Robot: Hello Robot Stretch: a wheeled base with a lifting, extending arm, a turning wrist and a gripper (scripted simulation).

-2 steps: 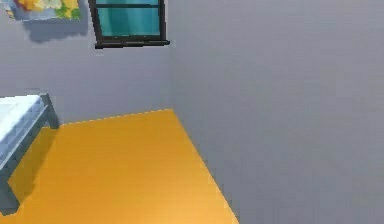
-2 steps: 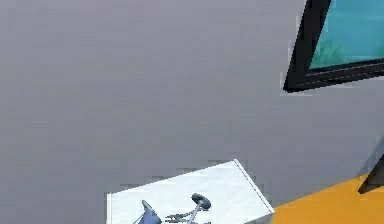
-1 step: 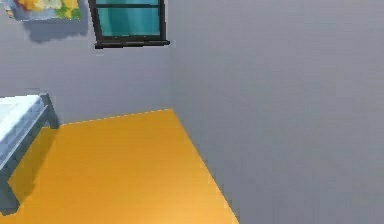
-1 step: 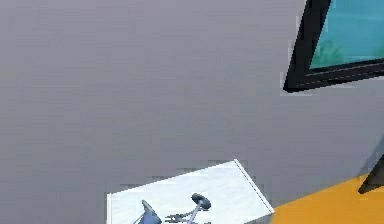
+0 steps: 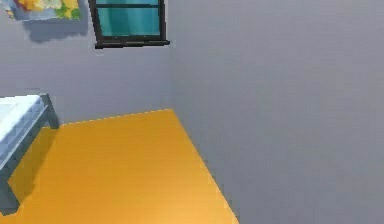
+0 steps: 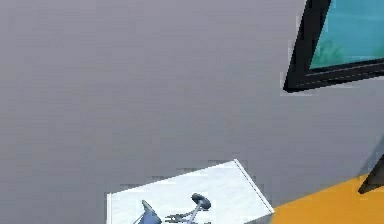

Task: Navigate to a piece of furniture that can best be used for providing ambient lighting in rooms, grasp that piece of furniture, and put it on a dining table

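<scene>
Fingers' state cannot be told. Best to square the base up alongside the white tabletop [image 6: 228,180] and reach low for the small grey-blue thing [image 6: 180,212] by its near edge, probably the lamp sought: thin-stemmed, a dark round knob at one end, a bluish hood at the other.

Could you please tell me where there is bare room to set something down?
The orange floor is bare between the pale furniture at the forward view's left and the wall. On the white tabletop the far edge is free; small grey things crowd its near edge.
</scene>
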